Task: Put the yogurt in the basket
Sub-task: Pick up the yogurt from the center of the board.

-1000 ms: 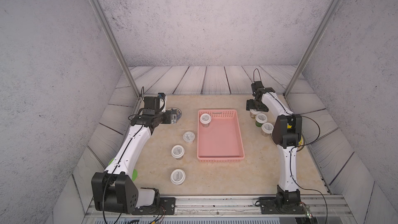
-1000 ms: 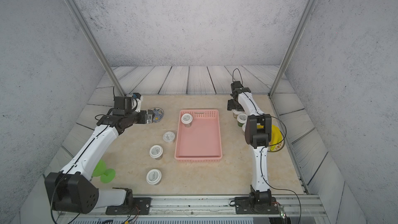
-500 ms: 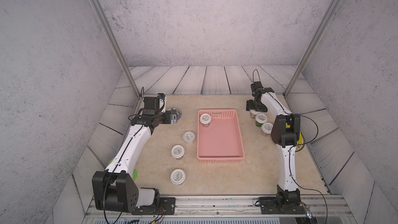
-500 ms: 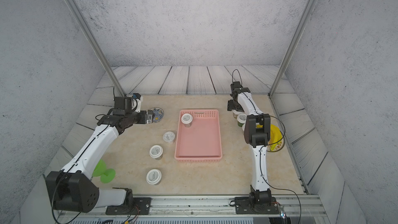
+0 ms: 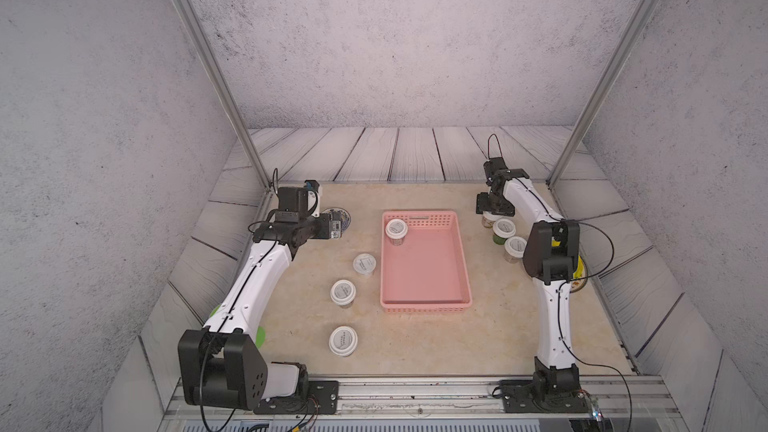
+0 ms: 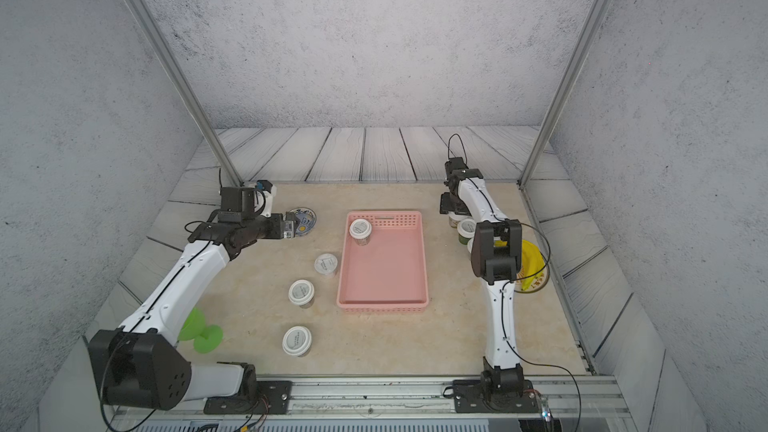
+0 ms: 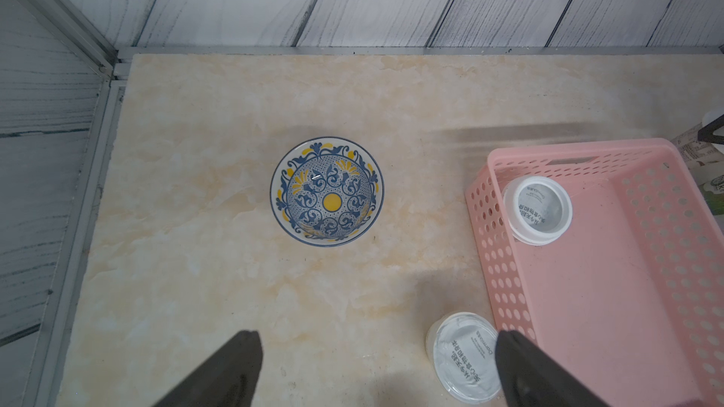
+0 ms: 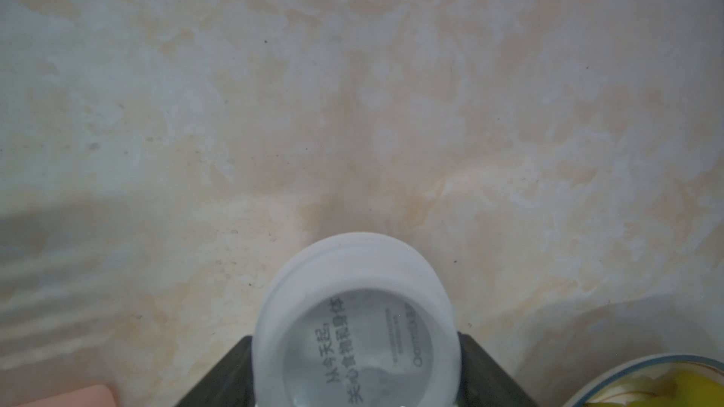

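On the marble table [image 5: 415,338], the pink basket [image 5: 424,272] sits at centre with one yogurt cup [image 5: 396,229] standing upright in its far left corner, just under the handle slot. Three more cups stand in a loose line on the bare top to the left of the basket: the nearest one [image 5: 343,341], the middle one [image 5: 343,292] and the far one [image 5: 364,264], which stands just beside the basket's left wall. To the right of the basket, two cups [image 5: 504,229] [image 5: 515,247] stand close together, the former showing green contents.

Right gripper [image 8: 354,350]: lowered over a further cup [image 8: 354,323] at the far end of that right-hand group. The wrist view shows a dark finger on each side of the white lid, tight against its rim; whether they are actually pressing on it cannot be told. The cup stands on the table.

Left gripper [image 7: 378,370]: jaws wide apart and holding nothing, hovering above the table beside a blue-patterned bowl [image 7: 327,190].

A plate with bananas [image 6: 534,268] lies at the right edge, partly behind the right arm. A green object [image 6: 199,328] lies near the left arm's base.
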